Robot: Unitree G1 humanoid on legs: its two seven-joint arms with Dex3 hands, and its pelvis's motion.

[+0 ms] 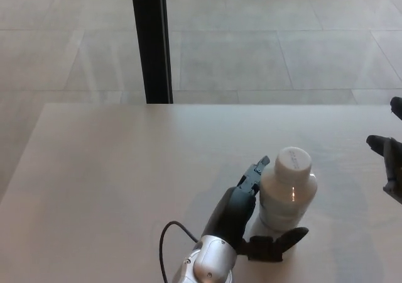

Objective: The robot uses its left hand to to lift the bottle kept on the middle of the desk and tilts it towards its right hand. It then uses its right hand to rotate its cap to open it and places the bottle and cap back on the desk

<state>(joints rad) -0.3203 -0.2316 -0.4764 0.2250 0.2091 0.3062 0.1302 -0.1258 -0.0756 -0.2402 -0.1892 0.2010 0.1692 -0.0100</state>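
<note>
A white bottle (286, 195) with a white screw cap (293, 160) is near the front of the pale desk (125, 170), right of centre, leaning slightly to the right. My left hand (254, 223) is shut on the bottle: its fingers reach up the bottle's left side and its thumb (276, 244) curls across the front of the bottle's lower body. The cap is on the bottle. At the right edge of the head view only the fingertips of my right hand (391, 163) show, spread apart and well clear of the bottle.
A black vertical post (151, 41) stands behind the desk's far edge, with a tiled floor (264, 44) beyond. A black cable (168, 239) loops from my left wrist over the desk's front.
</note>
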